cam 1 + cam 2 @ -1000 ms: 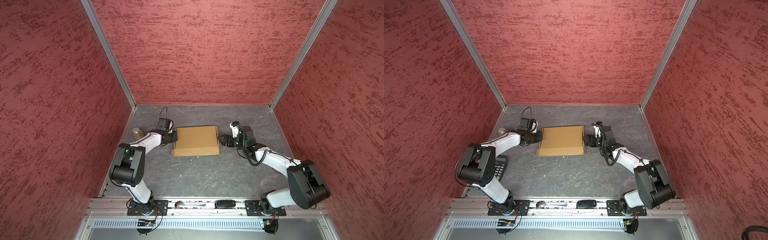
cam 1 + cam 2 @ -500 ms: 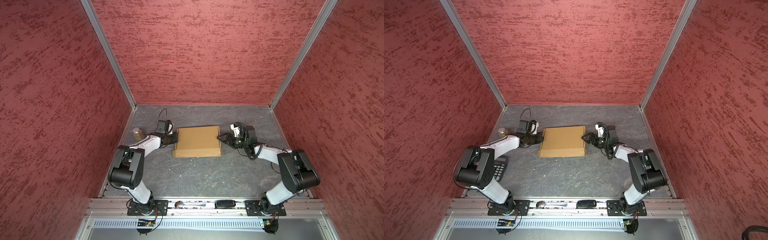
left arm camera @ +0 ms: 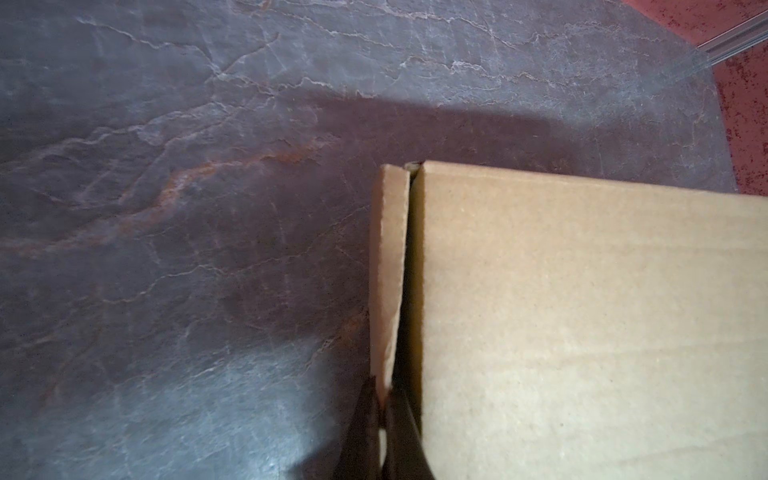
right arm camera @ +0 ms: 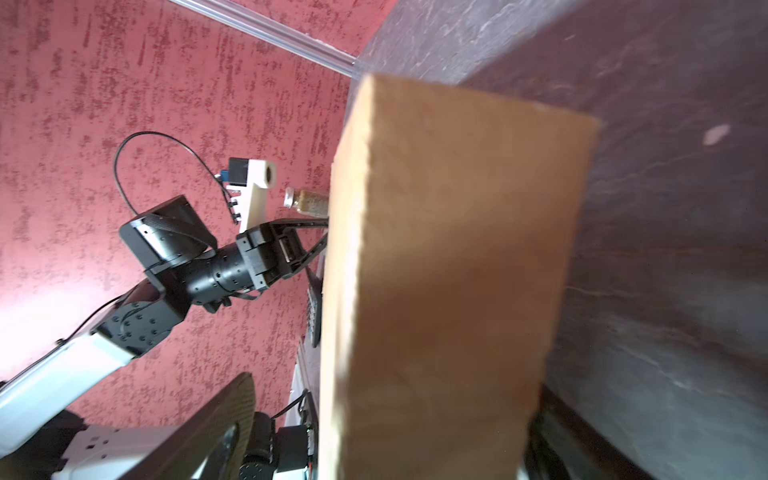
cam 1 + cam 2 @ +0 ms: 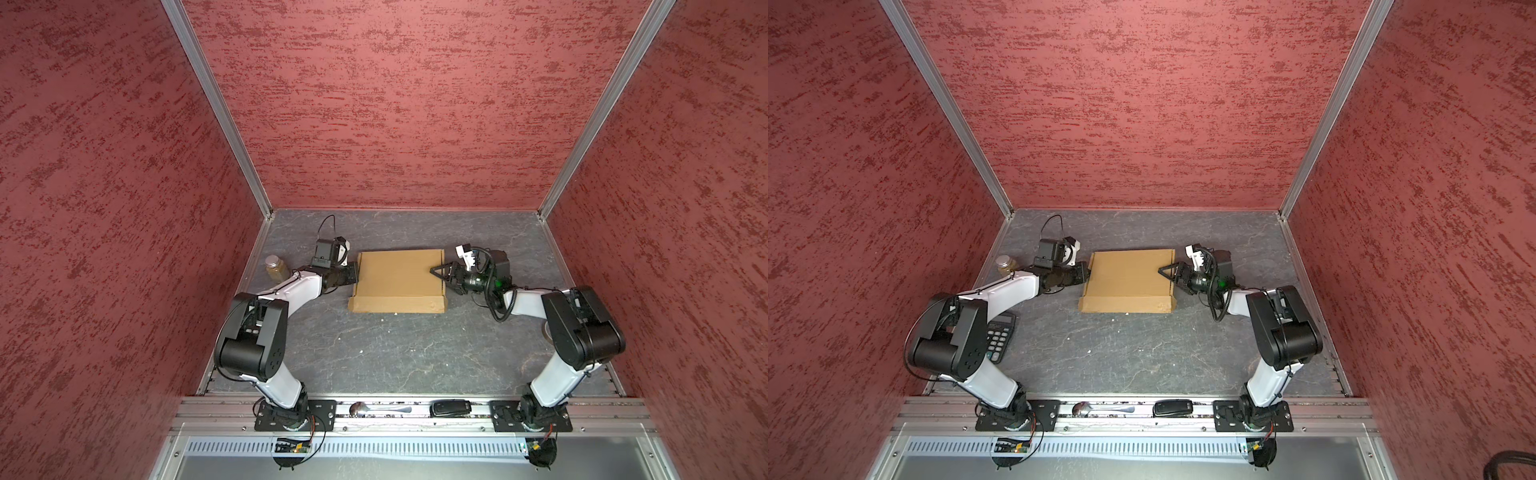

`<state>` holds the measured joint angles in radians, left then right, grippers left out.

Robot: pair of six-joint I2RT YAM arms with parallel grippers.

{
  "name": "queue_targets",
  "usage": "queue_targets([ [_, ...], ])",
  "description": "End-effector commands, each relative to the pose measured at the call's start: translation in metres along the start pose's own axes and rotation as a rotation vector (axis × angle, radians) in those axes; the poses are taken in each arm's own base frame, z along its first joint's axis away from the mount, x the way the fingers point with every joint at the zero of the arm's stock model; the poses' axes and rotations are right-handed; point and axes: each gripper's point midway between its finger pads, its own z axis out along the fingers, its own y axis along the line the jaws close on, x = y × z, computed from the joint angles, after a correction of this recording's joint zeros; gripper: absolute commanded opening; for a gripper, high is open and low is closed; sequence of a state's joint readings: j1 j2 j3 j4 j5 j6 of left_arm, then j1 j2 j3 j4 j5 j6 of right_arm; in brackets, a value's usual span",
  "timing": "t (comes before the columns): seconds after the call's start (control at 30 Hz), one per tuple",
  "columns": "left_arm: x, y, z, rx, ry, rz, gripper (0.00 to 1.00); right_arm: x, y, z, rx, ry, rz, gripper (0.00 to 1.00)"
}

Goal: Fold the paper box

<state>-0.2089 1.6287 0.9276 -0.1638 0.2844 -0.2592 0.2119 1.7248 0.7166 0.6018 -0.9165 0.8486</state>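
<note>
The paper box (image 5: 397, 278) (image 5: 1127, 280) lies flat mid-table, tan cardboard with its lid down. My left gripper (image 5: 354, 272) (image 5: 1086, 272) is at its left side. In the left wrist view that gripper (image 3: 384, 401) is shut on the thin side flap (image 3: 388, 270), which stands just apart from the lid (image 3: 582, 311). My right gripper (image 5: 441, 277) (image 5: 1168, 276) stands open at the box's right edge, one finger over the lid. In the right wrist view its fingers (image 4: 216, 428) straddle the box's side (image 4: 449, 270); nothing is gripped.
A glass jar (image 5: 276, 268) (image 5: 1007, 264) of brown contents stands by the left wall. A black calculator (image 5: 998, 336) lies under the left arm. A spoon (image 5: 380, 409) and a black device (image 5: 451, 408) rest on the front rail. Red walls enclose three sides.
My right gripper has rolled over, opened a little wider and moved left onto the box's right edge. The left gripper has kept its hold on the flap.
</note>
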Motion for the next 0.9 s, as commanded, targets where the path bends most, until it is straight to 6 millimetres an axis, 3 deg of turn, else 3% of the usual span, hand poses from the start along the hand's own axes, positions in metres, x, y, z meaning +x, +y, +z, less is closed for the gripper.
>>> queue_targets([
  [0.0, -0.018, -0.014, -0.005, 0.032, -0.048, 0.045, 0.03, -0.006, 0.011, 0.001, -0.06, 0.004, 0.007, 0.96],
  [0.87, -0.024, -0.035, -0.001, 0.054, -0.062, 0.093, 0.03, -0.016, 0.022, 0.003, -0.112, -0.014, 0.042, 0.94],
])
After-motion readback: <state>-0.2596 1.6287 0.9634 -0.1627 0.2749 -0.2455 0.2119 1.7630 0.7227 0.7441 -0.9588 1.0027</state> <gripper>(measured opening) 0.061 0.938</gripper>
